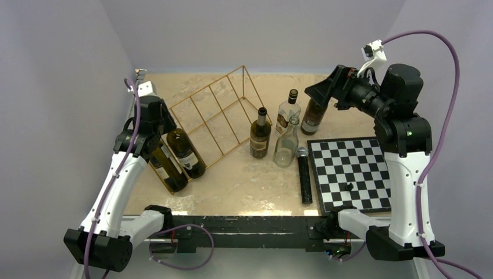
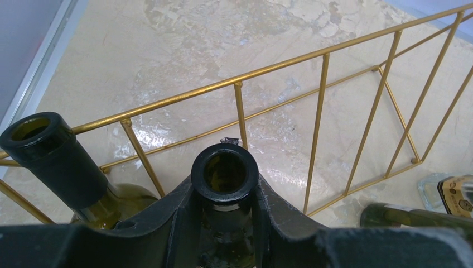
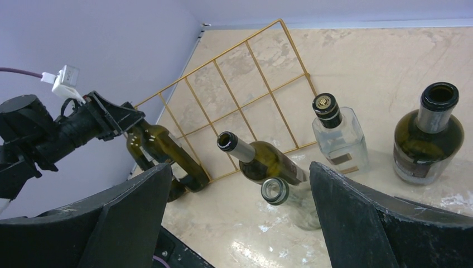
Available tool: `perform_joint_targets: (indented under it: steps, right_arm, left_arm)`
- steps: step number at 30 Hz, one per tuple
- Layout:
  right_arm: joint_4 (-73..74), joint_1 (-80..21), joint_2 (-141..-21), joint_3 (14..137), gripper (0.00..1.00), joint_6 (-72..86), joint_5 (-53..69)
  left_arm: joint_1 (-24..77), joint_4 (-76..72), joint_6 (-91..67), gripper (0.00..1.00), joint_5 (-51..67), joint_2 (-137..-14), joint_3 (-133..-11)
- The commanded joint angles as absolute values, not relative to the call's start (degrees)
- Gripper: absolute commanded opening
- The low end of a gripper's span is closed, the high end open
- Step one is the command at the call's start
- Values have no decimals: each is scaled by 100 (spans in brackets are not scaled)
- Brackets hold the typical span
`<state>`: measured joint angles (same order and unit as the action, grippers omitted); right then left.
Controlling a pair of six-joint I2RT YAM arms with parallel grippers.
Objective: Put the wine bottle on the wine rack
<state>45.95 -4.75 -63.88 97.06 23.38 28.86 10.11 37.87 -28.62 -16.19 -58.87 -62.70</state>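
The left gripper [image 2: 225, 196] has its jaws clamped on the neck of a bottle [image 2: 225, 172] lying in the rack [image 2: 326, 54]. The right gripper [image 3: 239, 170] hangs above the table, jaws apart.

Six in all: two bottles [image 1: 186, 154] lie in the one wine rack [image 1: 216, 116] at ten o'clock; four stand toward one o'clock. One chessboard [image 1: 352, 165], one microphone [image 1: 304, 174], one chess piece [image 1: 349, 187].

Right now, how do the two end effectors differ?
The left end effector is shut on the neck of a green wine bottle; the right end effector is open and empty. The left sits at the gold wine rack; the right hangs above the standing bottles. Both have two black fingers.
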Motion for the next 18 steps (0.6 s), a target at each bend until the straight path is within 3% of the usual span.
perform_joint_targets:
  steps: [1,14,18]
  right_arm:
    - [4593,-476,-6435,9914,99,2464,2630]
    - [5026,-475,-6784,10343,98,2649,2435]
    - [4958,-475,-6795,10286,98,2704,2441]
  left_arm:
    - [934,3327,-2883,32,-1837,-5942,-6083]
    - [733,3325,-2697,44,-1905,-6640,-6435]
    - [721,3386,-2862,57,-1832,-6623,-6355]
